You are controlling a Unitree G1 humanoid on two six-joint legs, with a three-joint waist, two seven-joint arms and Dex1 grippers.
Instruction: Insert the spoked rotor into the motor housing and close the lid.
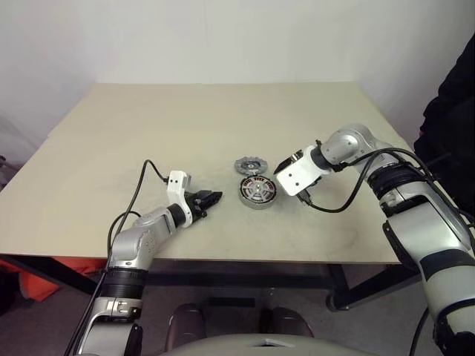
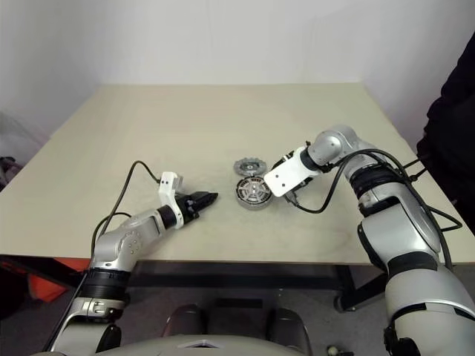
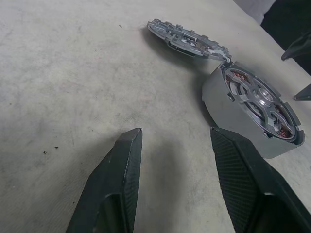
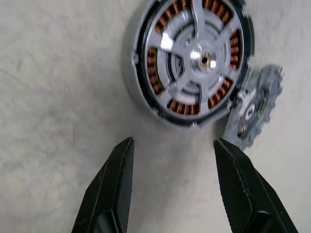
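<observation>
Copper-wound housing sits mid-table; rotor sits inside, lid open at its far edge. Right gripper hovers just beside housing, jaws apart, empty, nearer the rotor. Left gripper rests apart too, pointing at housing.

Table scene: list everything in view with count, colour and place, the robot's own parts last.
table: one, beige, under everything.
motor housing: one, silver-grey with copper windings, mid-table, between the grippers.
spoked rotor: one, silver, inside the housing.
lid: one, grey, notched rim, open right behind the housing, hinged at its rim.
person: one, dark clothing, at the table's right edge.
left gripper: one, black fingers, open, empty, left of the housing.
right gripper: one, black fingers, open, empty, above the housing's right side.
</observation>
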